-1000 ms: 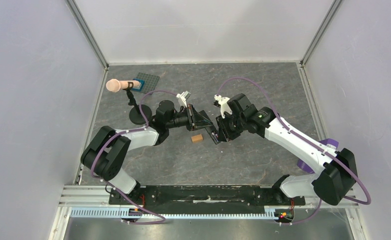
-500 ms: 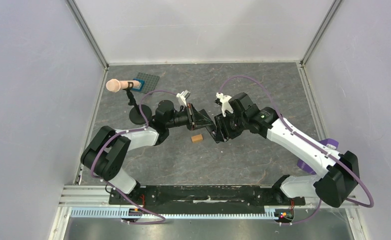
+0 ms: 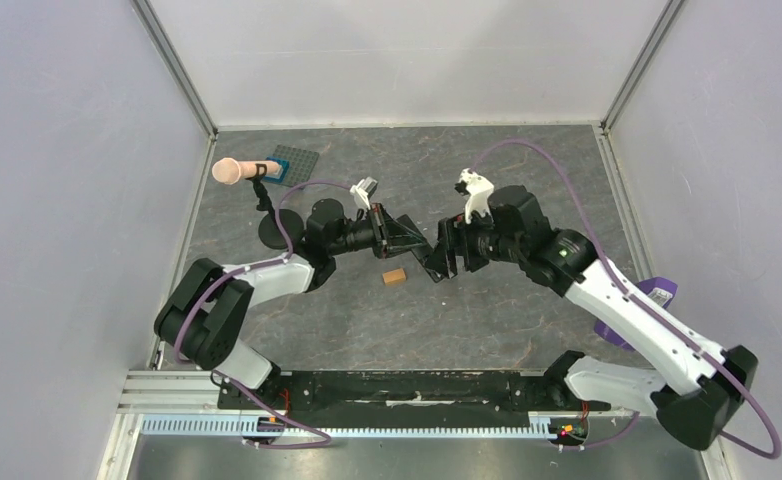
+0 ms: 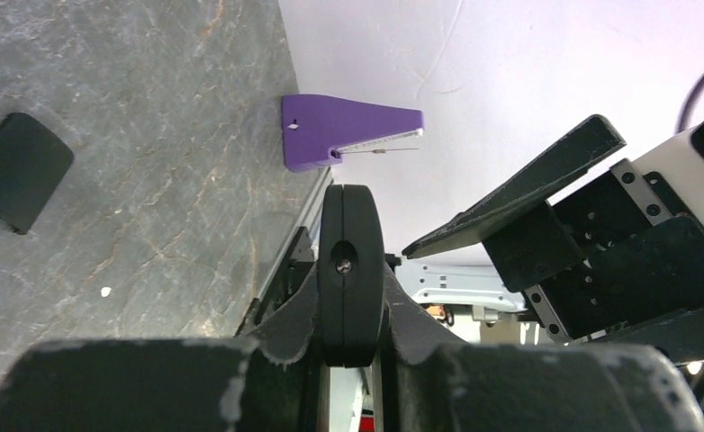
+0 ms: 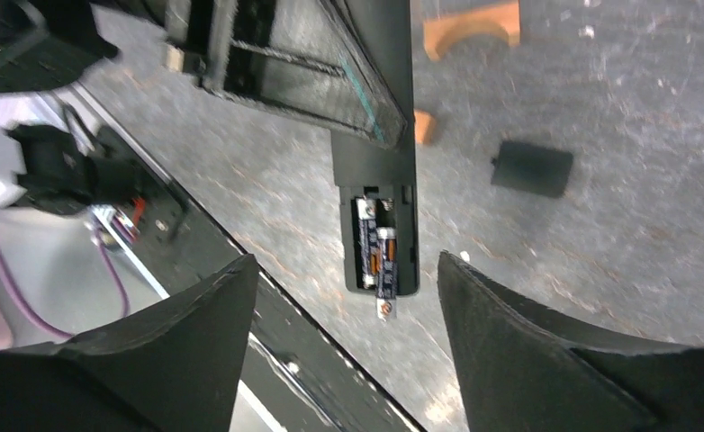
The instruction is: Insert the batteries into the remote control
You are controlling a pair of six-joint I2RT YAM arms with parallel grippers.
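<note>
My gripper (image 5: 341, 270) is spread wide, framing the remote control (image 5: 373, 162) (clear of both fingers); its bay lies uncovered with 2 batteries (image 5: 375, 256), 1 jutting past the end.

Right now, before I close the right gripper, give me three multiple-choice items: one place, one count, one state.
1. The short black piece lies: A) on the table; B) on an orange block; C) in a gripper.
2. Batteries showing in the bay of the remote control: A) none; B) two; C) four.
3. The right gripper is: A) open; B) shut on a battery; C) shut on the remote control.
Answers: 1 A, it lies flat on the grey surface, apart from the remote control. 2 B, two cells show side by side. 3 A, its fingers stand wide apart, holding nothing.
</note>
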